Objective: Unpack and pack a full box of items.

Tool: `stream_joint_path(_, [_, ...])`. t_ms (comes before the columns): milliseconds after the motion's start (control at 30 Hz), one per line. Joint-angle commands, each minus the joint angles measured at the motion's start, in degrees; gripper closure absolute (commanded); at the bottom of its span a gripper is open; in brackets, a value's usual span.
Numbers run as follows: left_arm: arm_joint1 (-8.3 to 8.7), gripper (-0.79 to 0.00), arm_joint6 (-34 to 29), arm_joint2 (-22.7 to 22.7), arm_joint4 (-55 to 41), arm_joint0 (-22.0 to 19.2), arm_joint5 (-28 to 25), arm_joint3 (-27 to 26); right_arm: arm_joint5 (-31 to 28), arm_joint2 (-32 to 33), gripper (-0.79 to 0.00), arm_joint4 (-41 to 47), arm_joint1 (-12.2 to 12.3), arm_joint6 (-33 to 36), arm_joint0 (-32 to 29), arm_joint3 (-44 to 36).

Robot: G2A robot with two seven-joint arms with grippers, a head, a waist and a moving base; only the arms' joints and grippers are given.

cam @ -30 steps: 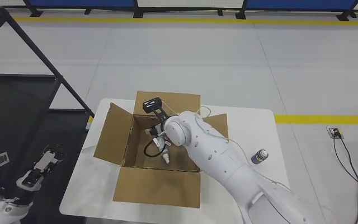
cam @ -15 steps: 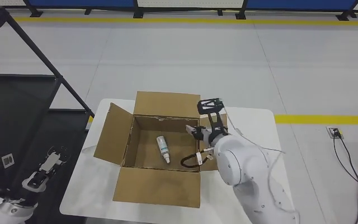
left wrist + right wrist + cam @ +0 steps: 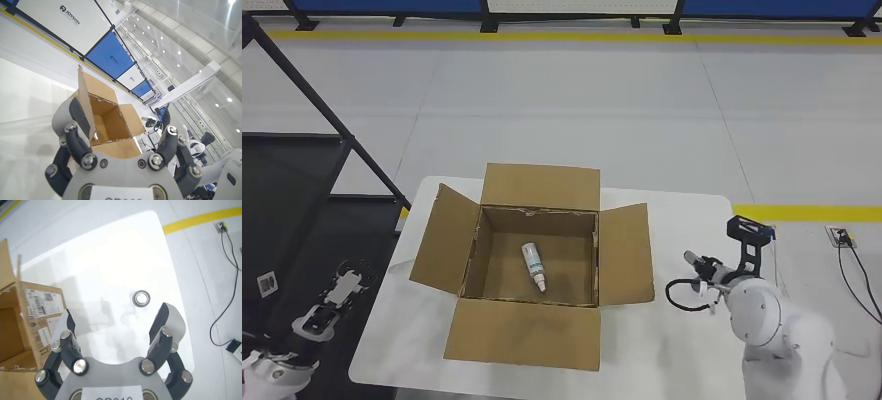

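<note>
Over the last second the right arm (image 3: 754, 312) had swung out of the box (image 3: 525, 333), across its right flap, to the table's (image 3: 682, 215) right side, while the tube (image 3: 533, 265) stayed where it lay on the box floor. At the far left, the left gripper (image 3: 122, 115) hung off the table's edge, facing the box, its fingers spread wide with nothing between them. The box sat in the middle of the table, brown cardboard with all four flaps folded outward and printed labels on the right outer wall. The tube was small and white with a darker band, and it lay flat and slightly askew near the centre of the floor, apart from the walls. To the right, the right gripper (image 3: 115, 317) hovered over bare tabletop with its fingers parted and empty. The can (image 3: 141, 298) stood upright just beyond the fingertips, showing a metallic ring with a pale centre. This looked like the packing half, with the tube in and the can next. The next move probably called for centring the spread fingers on the can, dropping low enough to catch its body, and closing squarely so it did not tip.
</note>
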Motion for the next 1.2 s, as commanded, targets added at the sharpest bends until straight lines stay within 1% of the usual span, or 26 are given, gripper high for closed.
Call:
stream_joint_path(0, [-0.01, -0.785, 0.0, 0.3, 0.3, -0.1, 0.2, -0.3, -0.3, 1.0, -0.785, 0.2, 0.1, 1.2, 1.0, 3.5])
stream_joint_path(200, [-0.03, -0.785, 0.0, 0.7, 1.1, -0.4, 0.4, -0.7, -1.0, 1.7, -0.785, 1.3, 0.4, 2.6, 5.1, 13.3])
stream_joint_path(367, [-0.04, -0.785, 0.0, 0.4, 1.0, -0.3, 0.3, -0.5, -2.2, 2.7, -0.785, 3.8, 0.6, 0.0, 8.1, 20.6])
stream_joint_path(400, [-0.04, -0.785, 0.0, 0.2, 1.0, -0.2, 0.3, -0.4, -2.5, 2.8, -0.745, 4.2, 0.6, -0.4, 8.6, 21.9])
stream_joint_path(467, [-0.03, -0.785, 0.0, 0.0, 0.8, -0.2, 0.2, -0.2, -3.0, 3.1, -0.690, 4.9, 0.7, -1.4, 9.5, 24.0])
stream_joint_path(500, [-0.03, -0.785, -0.1, -0.1, 0.7, -0.2, 0.2, -0.2, -3.2, 3.2, -0.650, 5.2, 0.8, -1.8, 9.8, 24.9])
stream_joint_path(533, [-0.03, -0.785, 0.0, -0.2, 0.6, -0.2, 0.3, -0.1, -3.3, 3.3, -0.425, 5.4, 0.8, -2.1, 10.1, 25.7])
stream_joint_path(633, [-0.03, -0.785, -0.1, -0.4, 0.5, -0.1, 0.4, -0.1, -3.4, 3.3, -0.215, 5.7, 1.0, -2.8, 10.9, 27.4])
stream_joint_path(667, [-0.02, -0.785, -0.1, -0.4, 0.4, -0.1, 0.4, -0.2, -3.2, 3.3, -0.102, 5.7, 1.0, -3.1, 11.0, 27.6])
stream_joint_path(700, [-0.02, -0.785, -0.1, -0.5, 0.5, -0.1, 0.4, -0.2, -2.9, 3.3, -0.031, 5.7, 1.0, -3.5, 11.0, 27.7])
stream_joint_path(767, [-0.02, -0.785, -0.2, -0.6, 0.5, -0.1, 0.3, -0.2, -2.9, 3.3, 0.000, 6.1, 1.1, -4.3, 10.6, 27.1])
stream_joint_path(867, [-0.01, -0.785, -0.3, -0.6, 0.5, -0.2, 0.3, -0.2, -2.7, 3.2, 0.000, 6.1, 1.2, -4.7, 9.7, 24.9])
stream_joint_path(967, [0.01, -0.785, -0.6, -0.6, 0.3, -0.3, 0.3, -0.1, -1.7, 2.6, 0.000, 5.7, 1.2, -5.4, 8.2, 20.3])
stream_joint_path(1067, [0.04, -0.785, -0.9, -0.6, 0.1, -0.6, 0.3, 0.0, -0.5, 1.4, 0.000, 5.1, 1.1, -6.2, 6.4, 12.9])
stream_joint_path(1167, [0.07, -0.785, -1.2, -0.6, -0.1, -0.8, 0.2, 0.2, -0.8, -1.1, 0.000, 5.7, 0.9, -7.8, 4.3, 2.0])
